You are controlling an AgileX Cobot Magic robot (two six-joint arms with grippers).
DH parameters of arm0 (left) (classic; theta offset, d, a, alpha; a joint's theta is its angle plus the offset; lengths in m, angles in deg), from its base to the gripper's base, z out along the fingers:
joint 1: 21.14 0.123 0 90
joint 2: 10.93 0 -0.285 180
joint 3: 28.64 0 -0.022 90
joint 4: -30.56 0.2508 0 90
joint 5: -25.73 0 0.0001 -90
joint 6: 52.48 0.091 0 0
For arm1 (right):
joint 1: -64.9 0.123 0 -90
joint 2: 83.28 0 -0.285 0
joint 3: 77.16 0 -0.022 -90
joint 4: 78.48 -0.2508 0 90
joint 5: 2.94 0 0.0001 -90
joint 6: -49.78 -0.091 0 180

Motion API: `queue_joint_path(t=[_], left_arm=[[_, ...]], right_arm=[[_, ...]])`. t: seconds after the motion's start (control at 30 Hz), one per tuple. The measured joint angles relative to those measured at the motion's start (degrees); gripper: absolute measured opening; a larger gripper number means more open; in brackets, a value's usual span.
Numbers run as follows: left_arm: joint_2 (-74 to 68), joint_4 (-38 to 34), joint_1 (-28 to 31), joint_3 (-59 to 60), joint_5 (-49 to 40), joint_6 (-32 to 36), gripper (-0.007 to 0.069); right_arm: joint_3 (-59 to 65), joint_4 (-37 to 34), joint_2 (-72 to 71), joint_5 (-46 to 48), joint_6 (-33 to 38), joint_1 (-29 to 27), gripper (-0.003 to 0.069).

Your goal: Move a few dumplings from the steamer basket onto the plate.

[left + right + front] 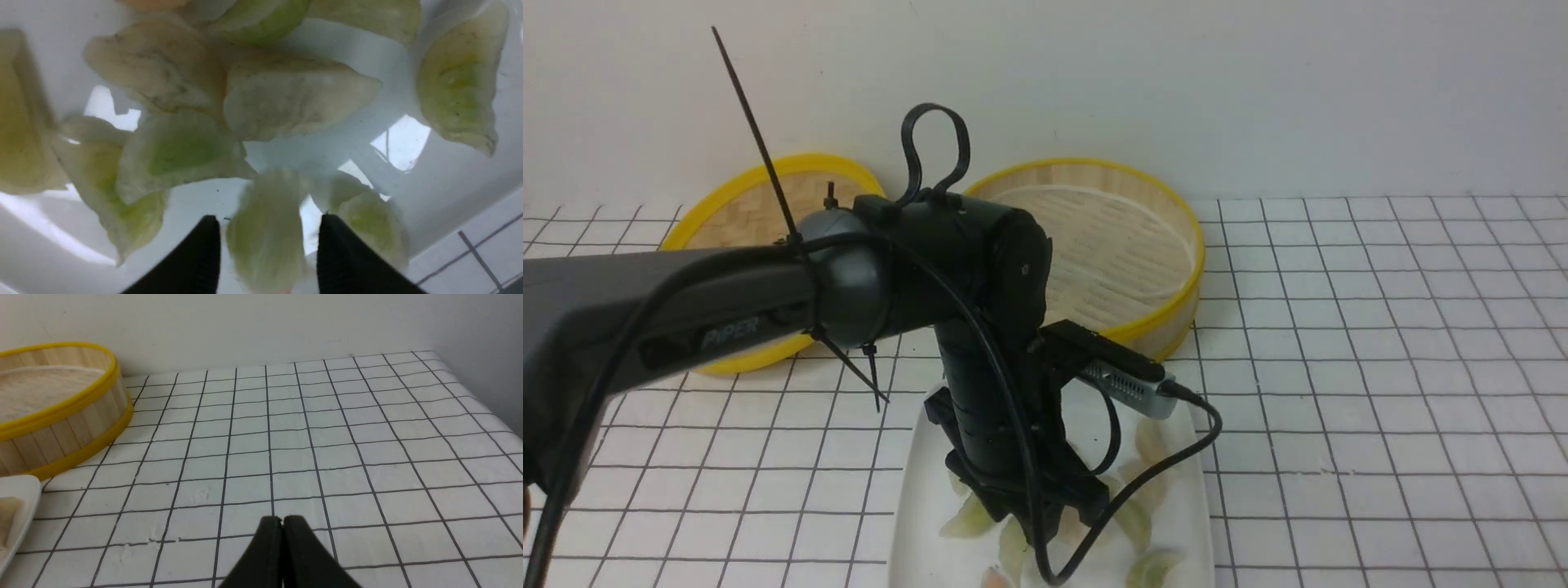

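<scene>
My left gripper (267, 218) hangs low over the white plate (913, 498), jaws apart. A pale green dumpling (265, 237), blurred, lies between the fingers with a thin gap on each side. Several more green dumplings (179, 151) lie on the plate around it, some visible in the front view (968, 518). The steamer basket (1196, 261) stands behind the plate; what I see of its slatted floor is bare. My right gripper (282, 517) is shut on nothing above the checked cloth, away from the basket (61, 428).
The shallow yellow-rimmed lid (735, 212) lies at the back left beside the basket. Whitish dumplings (294, 98) sit among the green ones on the plate, and a pink-tinged one (996, 578) lies at its near edge. The left arm hides much of the plate.
</scene>
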Motion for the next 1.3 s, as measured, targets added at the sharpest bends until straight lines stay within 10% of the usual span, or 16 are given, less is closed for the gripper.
queue_joint_path(t=[0.2, 0.43, 0.57, 0.9, 1.3], left_arm=[[0.0, 2.5, 0.0, -1.7, -2.4, -2.6, 0.0433], [8.8, 5.5, 0.0, -2.0, -2.6, -7.9, 0.0076], [21.0, 6.4, 0.0, 2.6, 6.6, -10.9, 0.0002], [45.4, 7.1, 0.0, 20.8, 27.1, -12.5, -0.0006], [56.6, 9.0, 0.0, 25.4, 25.8, -12.6, -0.0006]], right_arm=[[0.0, 0.0, 0.0, 0.0, 0.0, 0.0, -0.0010], [0.0, 0.0, 0.0, 0.0, 0.0, 0.0, -0.0010], [0.0, 0.0, 0.0, 0.0, 0.0, 0.0, -0.0010], [0.0, 0.0, 0.0, 0.0, 0.0, 0.0, -0.0010], [0.0, 0.0, 0.0, 0.0, 0.0, 0.0, -0.0010]])
